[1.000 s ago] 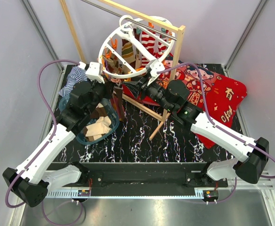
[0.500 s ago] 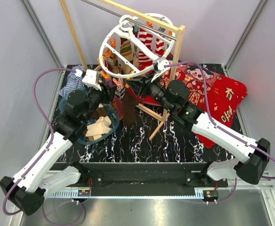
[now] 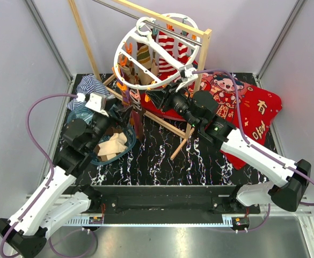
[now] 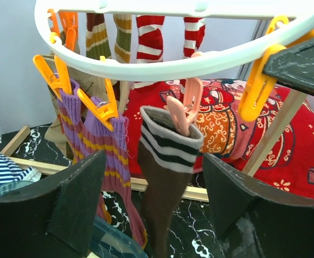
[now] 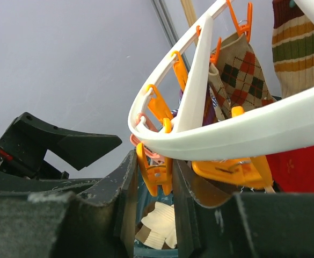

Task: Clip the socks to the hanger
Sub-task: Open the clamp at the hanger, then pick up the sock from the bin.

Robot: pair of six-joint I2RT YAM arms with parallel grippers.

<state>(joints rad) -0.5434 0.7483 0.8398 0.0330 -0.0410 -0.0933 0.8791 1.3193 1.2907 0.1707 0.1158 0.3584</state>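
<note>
The round white hanger (image 3: 146, 59) hangs tilted from the wooden frame, and several socks are clipped to it. In the left wrist view a brown sock (image 4: 165, 188) with a black-and-white cuff hangs from a pink clip (image 4: 183, 110), next to purple striped socks (image 4: 111, 156). My left gripper (image 4: 154, 161) is open, a little in front of the brown sock and not touching it. My right gripper (image 5: 154, 166) is shut on an orange clip (image 5: 155, 174) under the hanger's ring (image 5: 242, 129). An argyle sock (image 5: 242, 70) hangs behind it.
A blue basket (image 3: 92, 156) with loose beige and brown socks (image 3: 114, 145) sits under my left arm. A blue-white striped cloth (image 3: 89, 86) lies behind it. The wooden frame's base bar (image 3: 173, 126) crosses the table. A red cartoon blanket (image 3: 253, 118) covers the right.
My left gripper has opened and drawn back to the near left, away from the hanger. The brown sock stays hanging on its clip. The right gripper keeps its hold at the ring.
</note>
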